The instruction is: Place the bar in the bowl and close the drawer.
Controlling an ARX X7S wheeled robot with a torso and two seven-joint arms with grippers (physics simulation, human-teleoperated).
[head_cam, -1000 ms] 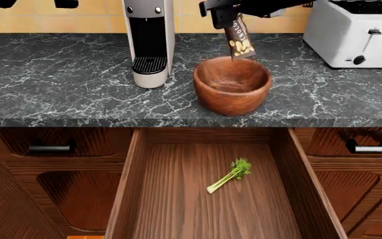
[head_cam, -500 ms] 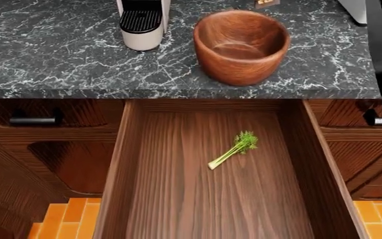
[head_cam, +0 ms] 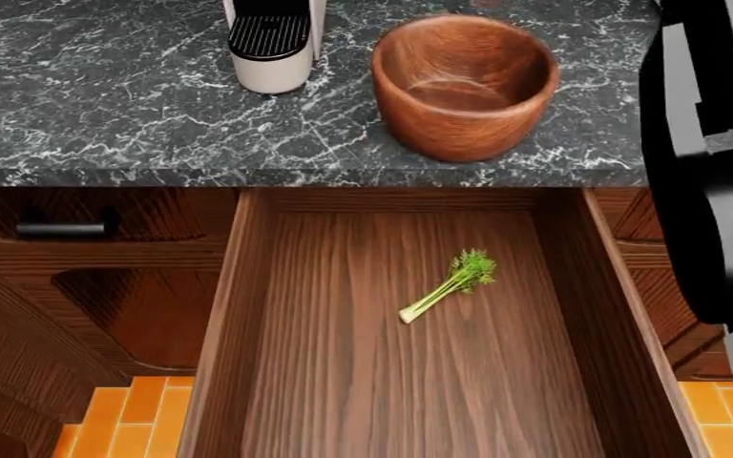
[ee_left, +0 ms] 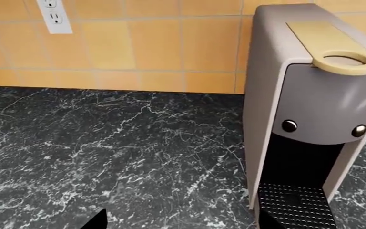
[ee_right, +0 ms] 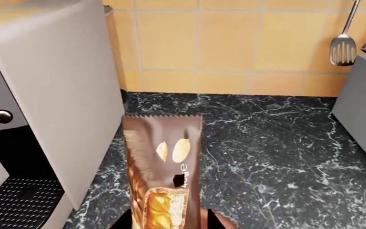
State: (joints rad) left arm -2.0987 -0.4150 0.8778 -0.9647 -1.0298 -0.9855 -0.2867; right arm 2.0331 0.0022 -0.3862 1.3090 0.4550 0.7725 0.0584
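The bar shows only in the right wrist view, a brown wrapper with nut marks held on end above the dark counter, with my right gripper shut on its lower end. In the head view the round wooden bowl stands empty on the counter, just behind the open drawer. My right arm rises along that view's right side, its gripper out of frame there. Apart from all this, my left gripper hangs open and empty over bare counter beside the coffee machine.
A celery stalk lies in the drawer. The coffee machine stands left of the bowl. A toaster's side and hanging utensils are on the bar's other side. A small drawer's handle sits left of the open drawer.
The head view has dropped lower, so the bar and right gripper left its top edge. The right arm now fills more of its right side. Bowl and celery stay put.
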